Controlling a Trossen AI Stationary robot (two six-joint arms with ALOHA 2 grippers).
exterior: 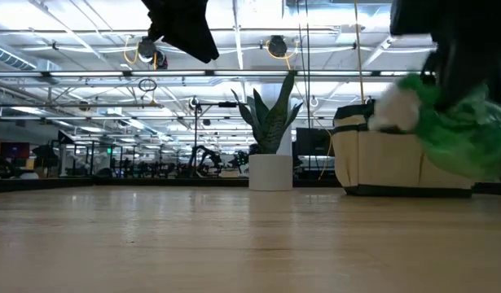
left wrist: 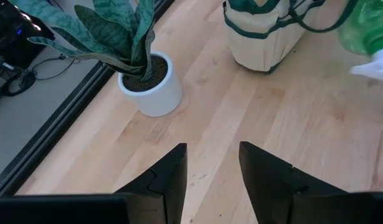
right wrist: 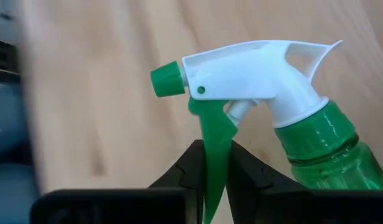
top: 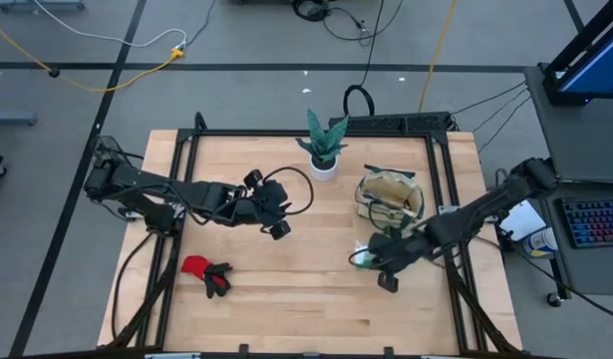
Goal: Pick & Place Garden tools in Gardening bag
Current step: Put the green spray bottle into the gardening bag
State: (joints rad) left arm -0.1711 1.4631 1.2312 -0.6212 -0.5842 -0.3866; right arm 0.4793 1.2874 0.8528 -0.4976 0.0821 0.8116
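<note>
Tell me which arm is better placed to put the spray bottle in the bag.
Right. The right gripper is already shut on the spray bottle, just beside the gardening bag. The left gripper is open and empty, over mid-table near the plant.

No readable text, label, brand, number or sign is found in any view. The spray bottle (right wrist: 284, 118) is seen plain, with no print on its white head or green body. The gardening bag (exterior: 397, 159) is shown without any legible mark. Nothing can be read on the white plant pot (left wrist: 151, 87). Signs in the room behind the table are too small to be made out.
</note>
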